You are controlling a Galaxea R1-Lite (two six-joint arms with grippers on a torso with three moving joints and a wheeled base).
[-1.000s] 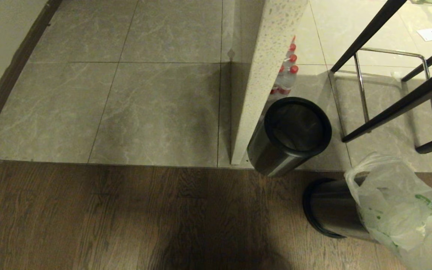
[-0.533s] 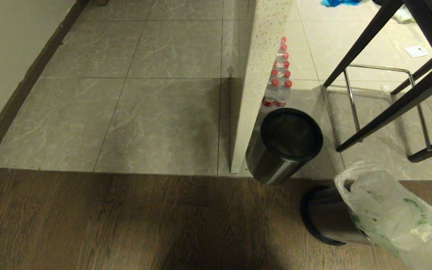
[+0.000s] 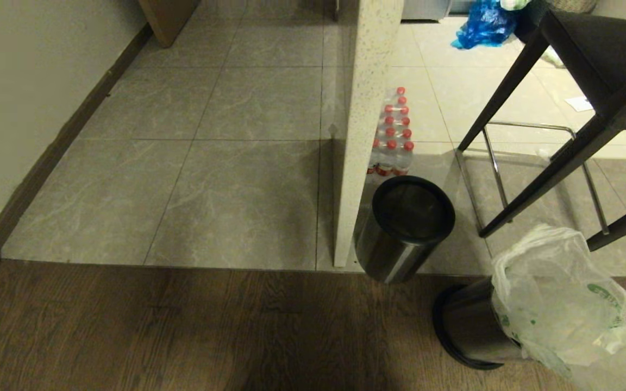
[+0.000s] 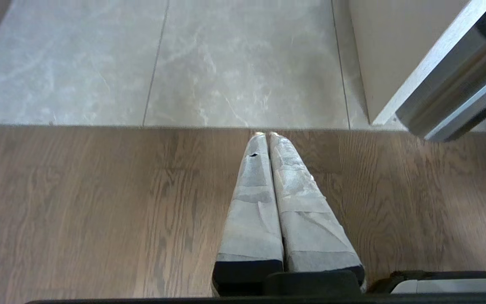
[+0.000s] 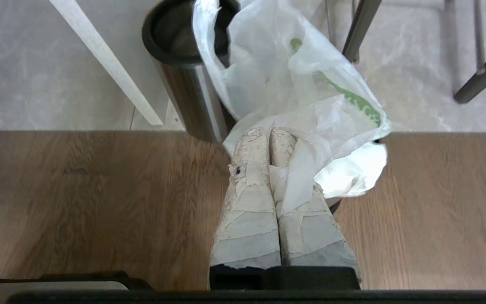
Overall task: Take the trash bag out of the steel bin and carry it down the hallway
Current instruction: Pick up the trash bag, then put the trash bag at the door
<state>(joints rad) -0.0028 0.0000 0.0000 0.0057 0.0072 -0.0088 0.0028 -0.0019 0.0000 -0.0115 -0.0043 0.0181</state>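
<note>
here both fingers (image 4: 268, 139) (image 5: 268, 137) sit together, trash bag (image 3: 563, 309) held between them near the steel bin (image 3: 468, 326) at the hallway (image 3: 226, 195) edge.

It looked like a lived-in home, at the edge of a kitchen or dining area. Dark wood-plank flooring (image 3: 128, 326) met large grey veined floor tiles (image 3: 226, 190), a speckled pale stone counter panel (image 3: 364, 108) stood beside a shrink-wrapped pack of red-capped water bottles (image 3: 392, 136), and a black-legged bar stool (image 3: 574, 108) stood near a crumpled blue plastic bag (image 3: 481, 27).
</note>
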